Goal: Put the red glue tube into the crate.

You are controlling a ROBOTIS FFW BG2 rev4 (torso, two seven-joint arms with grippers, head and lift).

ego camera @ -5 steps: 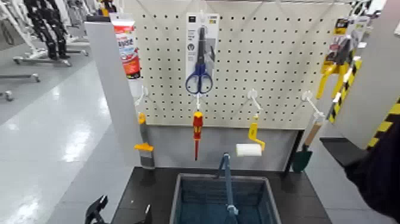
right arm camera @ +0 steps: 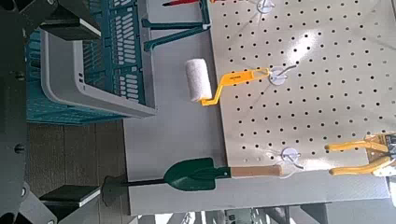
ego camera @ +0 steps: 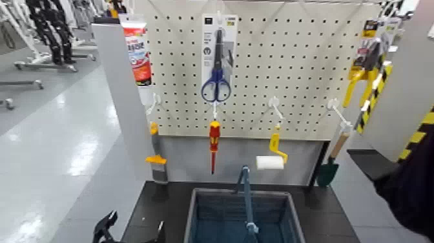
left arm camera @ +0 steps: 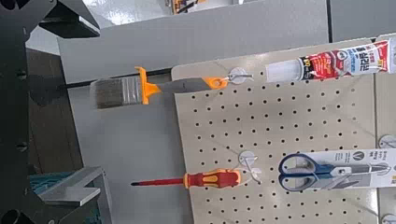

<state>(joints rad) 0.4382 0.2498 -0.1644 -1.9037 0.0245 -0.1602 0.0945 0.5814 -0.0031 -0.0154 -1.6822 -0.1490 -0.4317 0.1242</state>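
Note:
The red glue tube (ego camera: 137, 55) hangs nozzle-down at the top left of the pegboard, also seen in the left wrist view (left arm camera: 332, 63). The dark blue-grey crate (ego camera: 206, 192) stands on the black table below the board, its bar handle (ego camera: 246, 200) raised. My left gripper (ego camera: 131, 231) is low at the table's left front corner, open and empty, well below the tube; its wrist view (left arm camera: 93, 103) faces the board. My right gripper (right arm camera: 93, 112) is open and empty, facing the crate (right arm camera: 93, 65); only its dark arm (ego camera: 413, 187) shows at the right of the head view.
On the pegboard hang blue scissors (ego camera: 216, 64), a red-and-yellow screwdriver (ego camera: 214, 139), a paint roller (ego camera: 271, 158), a trowel (ego camera: 329, 168) and a yellow clamp (ego camera: 361, 74). A brush (ego camera: 155, 161) hangs beside the grey post (ego camera: 123, 97) just under the tube.

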